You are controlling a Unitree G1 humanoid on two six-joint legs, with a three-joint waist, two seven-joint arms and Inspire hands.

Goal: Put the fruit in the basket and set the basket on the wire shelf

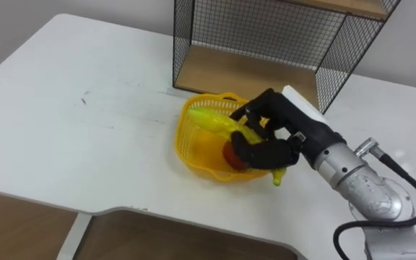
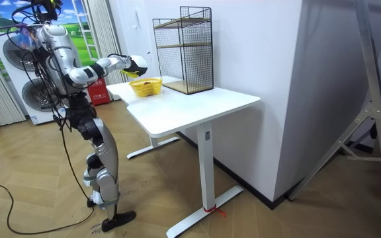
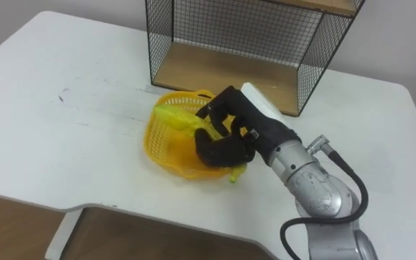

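Observation:
A yellow mesh basket (image 1: pixel 188 137) stands on the white table (image 1: pixel 85 108), just in front of the black wire shelf (image 1: pixel 266 36). My right hand (image 1: pixel 273 137) reaches in from the right over the basket's right rim, fingers and thumb curled round a yellow-green banana (image 1: pixel 219 123). The banana lies slanted across the basket, and its lower tip pokes out below the hand past the rim. A red fruit (image 1: pixel 231 155) shows inside the basket, partly hidden under the hand. In the room view the robot stands at the table's end with the right hand (image 2: pixel 136 64) above the basket (image 2: pixel 145 86).
The wire shelf (image 3: pixel 222 43) has a wooden bottom board, open toward the basket, and a second board higher up. The table's front edge runs close below the basket, with broad white surface to the left. The wall is behind the shelf.

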